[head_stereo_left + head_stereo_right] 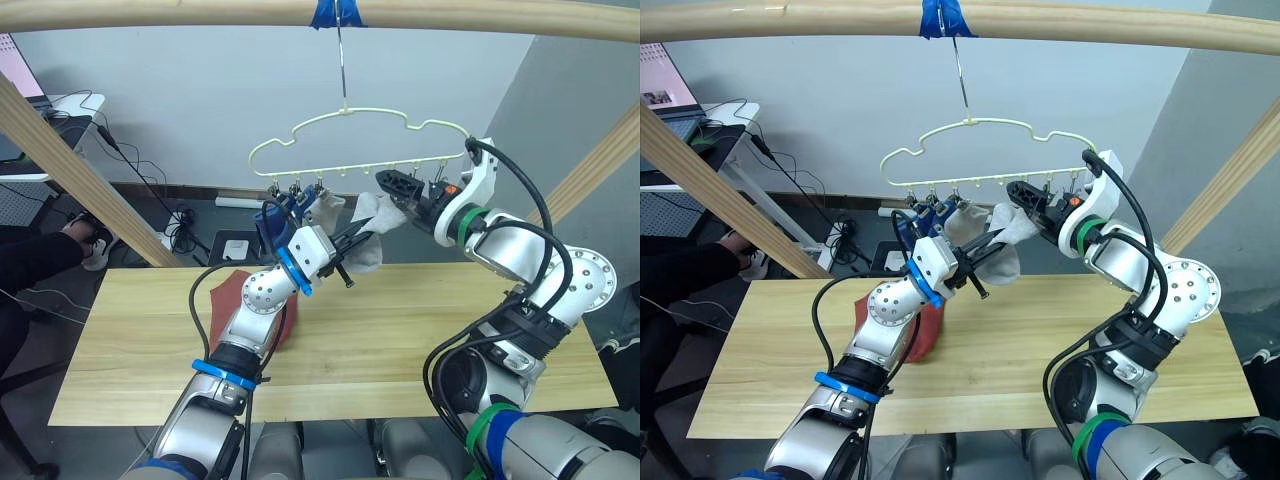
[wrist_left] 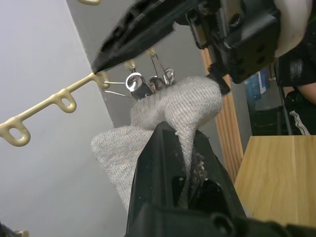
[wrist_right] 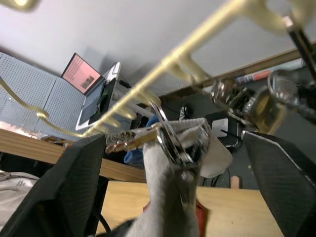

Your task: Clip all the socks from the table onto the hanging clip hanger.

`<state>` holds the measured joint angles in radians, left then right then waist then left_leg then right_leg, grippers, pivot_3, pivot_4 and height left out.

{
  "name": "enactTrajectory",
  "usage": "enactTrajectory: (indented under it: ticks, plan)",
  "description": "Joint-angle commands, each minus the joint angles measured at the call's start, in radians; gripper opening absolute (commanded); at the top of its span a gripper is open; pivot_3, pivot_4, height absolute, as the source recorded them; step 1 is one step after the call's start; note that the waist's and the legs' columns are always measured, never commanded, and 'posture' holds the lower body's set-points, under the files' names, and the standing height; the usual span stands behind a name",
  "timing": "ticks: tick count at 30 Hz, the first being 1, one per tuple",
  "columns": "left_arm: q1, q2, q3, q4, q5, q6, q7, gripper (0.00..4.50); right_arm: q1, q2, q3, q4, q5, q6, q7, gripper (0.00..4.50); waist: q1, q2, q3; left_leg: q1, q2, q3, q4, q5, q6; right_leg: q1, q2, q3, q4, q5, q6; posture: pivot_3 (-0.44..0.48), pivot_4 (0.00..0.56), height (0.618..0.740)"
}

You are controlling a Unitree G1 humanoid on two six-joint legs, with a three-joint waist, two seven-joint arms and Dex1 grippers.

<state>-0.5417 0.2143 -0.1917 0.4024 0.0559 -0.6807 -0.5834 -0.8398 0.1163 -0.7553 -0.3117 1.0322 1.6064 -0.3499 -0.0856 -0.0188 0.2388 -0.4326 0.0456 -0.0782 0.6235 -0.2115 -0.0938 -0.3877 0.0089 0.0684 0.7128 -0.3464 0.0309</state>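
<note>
The pale yellow clip hanger hangs by its hook from the top pole. Two blue socks and a light grey sock hang from its left clips. My left gripper is shut on another light grey sock, holding it up under the hanger. That sock's top edge sits at a metal clip. My right gripper is open beside that clip, one finger on each side. A rust-red sock lies on the table behind my left arm.
Round wooden poles frame the scene: one across the top and slanted ones at the left and right. A person's leg shows at the far left, near a desk with cables.
</note>
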Motion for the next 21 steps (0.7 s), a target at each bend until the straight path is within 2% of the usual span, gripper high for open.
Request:
enactTrajectory:
  ticks: [1, 2, 5, 10, 15, 19, 21]
  plan:
    - [0.013, 0.012, 0.006, -0.011, 0.001, 0.007, 0.016, 0.00, 0.033, -0.050, 0.002, -0.044, 0.090, 0.008, 0.013, 4.42, 0.000, 0.000, 0.000, 0.000, 0.000, 0.000, 0.000, 0.000, 0.000, 0.000, 0.000, 0.000, 0.000, 0.000, 0.000, -0.089, 0.212, 0.740]
    - [0.017, 0.016, 0.008, -0.010, -0.003, 0.016, 0.016, 0.00, 0.048, -0.077, 0.011, -0.051, 0.119, 0.008, 0.019, 4.42, 0.001, 0.000, 0.000, 0.000, 0.000, 0.000, 0.000, 0.000, 0.000, 0.000, 0.000, 0.000, 0.000, 0.000, 0.000, -0.089, 0.211, 0.740]
    - [0.030, 0.027, 0.017, -0.013, -0.040, 0.065, -0.007, 0.74, 0.113, -0.204, 0.084, -0.090, 0.201, 0.008, 0.090, 4.50, 0.000, 0.000, 0.000, 0.000, 0.000, 0.001, 0.001, 0.000, 0.000, 0.000, 0.000, 0.001, 0.000, 0.000, 0.000, -0.093, 0.208, 0.740]
    - [0.061, 0.062, 0.023, -0.056, -0.127, 0.173, -0.094, 2.13, 0.240, -0.359, 0.181, -0.183, 0.195, -0.041, 0.201, 4.50, -0.002, 0.000, 0.000, 0.000, 0.000, 0.000, 0.000, 0.000, 0.000, 0.000, 0.001, 0.000, 0.000, 0.000, 0.000, -0.092, 0.202, 0.740]
    - [0.160, 0.188, 0.061, -0.225, -0.284, 0.392, -0.245, 3.40, 0.400, -0.508, 0.391, -0.321, 0.011, -0.270, 0.359, 4.50, -0.011, 0.001, 0.000, 0.000, 0.001, 0.001, 0.000, 0.000, 0.000, -0.001, 0.002, 0.001, 0.000, 0.000, 0.000, -0.077, 0.196, 0.740]
    - [0.245, 0.291, 0.102, -0.413, -0.477, 0.672, -0.343, 4.49, 0.504, -0.599, 0.565, -0.400, -0.181, -0.492, 0.464, 4.50, -0.008, 0.001, 0.000, 0.000, 0.001, 0.000, 0.001, 0.000, 0.000, -0.001, 0.002, 0.001, 0.001, 0.000, 0.000, -0.068, 0.193, 0.740]
    - [0.275, 0.338, 0.142, -0.507, -0.580, 0.838, -0.341, 4.49, 0.556, -0.609, 0.628, -0.417, -0.266, -0.595, 0.490, 4.50, -0.004, 0.000, 0.000, 0.000, 0.001, 0.000, 0.001, 0.000, 0.000, 0.000, 0.002, 0.001, 0.000, 0.000, 0.001, -0.053, 0.192, 0.740]
